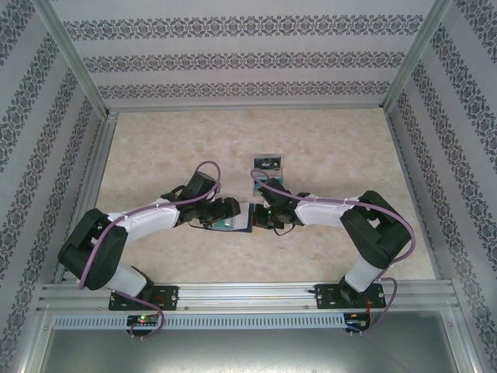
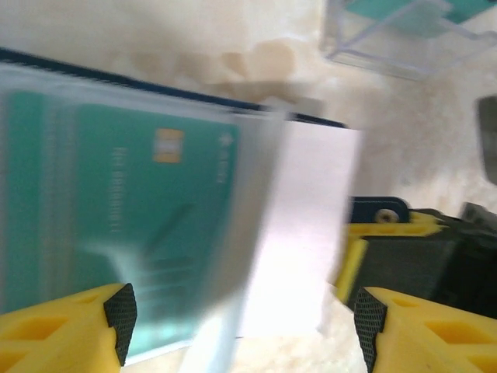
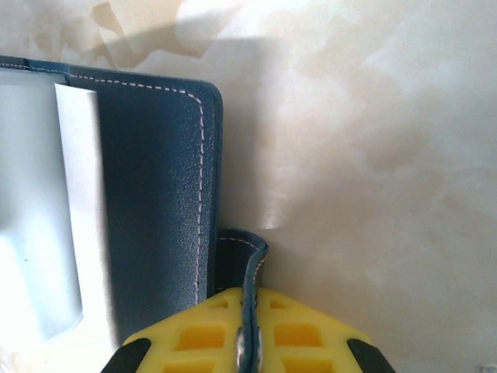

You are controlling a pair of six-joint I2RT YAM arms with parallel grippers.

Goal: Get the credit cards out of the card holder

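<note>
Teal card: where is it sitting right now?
In the left wrist view the teal card lies left of centre in the open card holder, just ahead of the left hand. From above, the holder sits near the middle of the table.

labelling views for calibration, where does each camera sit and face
top external: above, behind the bases, looking down at the table; left arm and right arm show.
left wrist: on the left arm, facing the teal-green card; open left gripper below.
right wrist: on the right arm, facing the card holder; right gripper pinches its clasp tab.
shared: both wrist views show the card holder.
</note>
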